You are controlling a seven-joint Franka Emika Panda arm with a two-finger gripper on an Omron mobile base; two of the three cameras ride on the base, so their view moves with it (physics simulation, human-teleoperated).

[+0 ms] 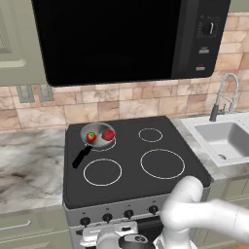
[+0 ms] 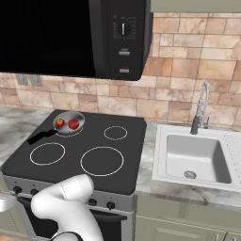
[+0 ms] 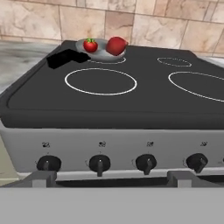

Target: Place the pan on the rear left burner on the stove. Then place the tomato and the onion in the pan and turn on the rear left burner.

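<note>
The shiny grey pan (image 1: 99, 141) sits on the rear left burner (image 1: 109, 148) of the black glass stove (image 1: 130, 151), its black handle (image 1: 80, 156) pointing to the front left. Inside it lie the green-stemmed tomato (image 1: 91, 136) on the left and the plain red onion (image 1: 108, 134) on the right, with a gap between them. The hand view has the pan (image 3: 101, 54), tomato (image 3: 90, 45) and onion (image 3: 116, 45) at the far back. My gripper (image 1: 104, 232) hangs low before the stove's front panel, open and holding nothing. It faces a row of black knobs (image 3: 99, 163).
A black microwave (image 1: 121, 39) hangs over the stove. A white sink (image 1: 223, 138) with a tall faucet (image 1: 226, 95) lies to the right, and a marble counter (image 1: 29, 165) to the left. An oven door handle (image 3: 109, 177) runs below the knobs.
</note>
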